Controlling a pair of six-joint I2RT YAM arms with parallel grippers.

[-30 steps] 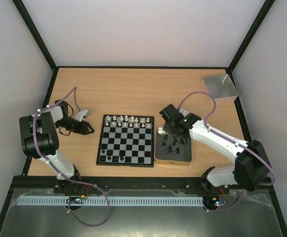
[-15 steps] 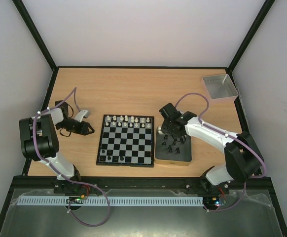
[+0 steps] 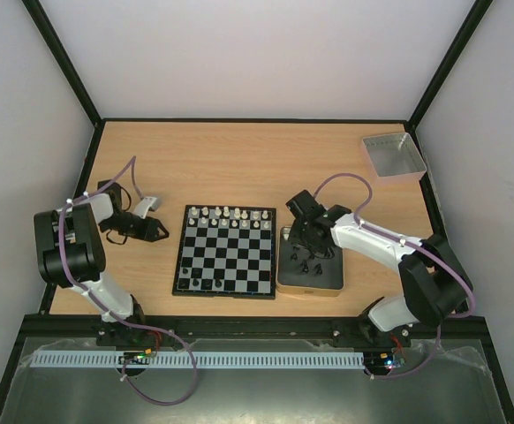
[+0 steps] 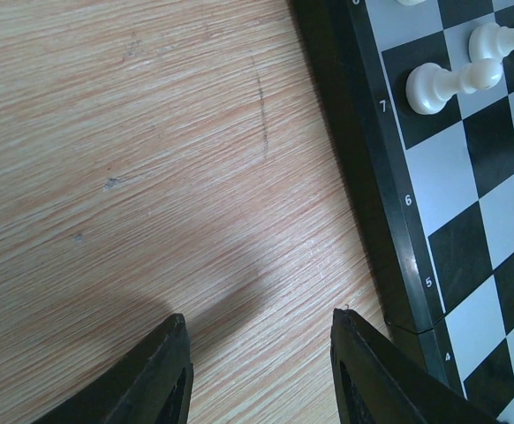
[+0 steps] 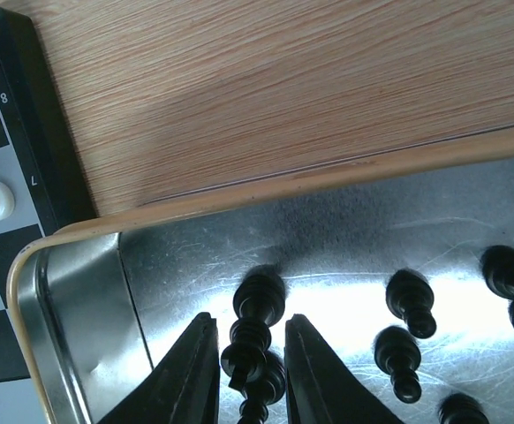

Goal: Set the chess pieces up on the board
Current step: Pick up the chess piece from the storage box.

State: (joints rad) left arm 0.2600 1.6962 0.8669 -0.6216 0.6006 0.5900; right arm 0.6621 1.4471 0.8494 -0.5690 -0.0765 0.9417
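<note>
Your right gripper (image 5: 250, 331) is down inside the gold-rimmed tin (image 5: 239, 190), its fingers open on either side of one black piece (image 5: 259, 296) near the tin corner closest to the board (image 5: 18, 88). You can see other black pieces (image 5: 411, 305) scattered on the tin's shiny floor to the right of it. From the top camera, the tin sits on the wooden surface (image 3: 239, 159) just beside the board's right edge.

Your left gripper (image 4: 257, 353) has its fingers apart with nothing between them, low over bare wood just left of the board's black border. The white pieces (image 3: 230, 215) stand along the board's far rows, and a few black ones (image 3: 206, 283) stand on its near row. A grey tray (image 3: 394, 155) lies in the far right corner, well apart from the rest.
</note>
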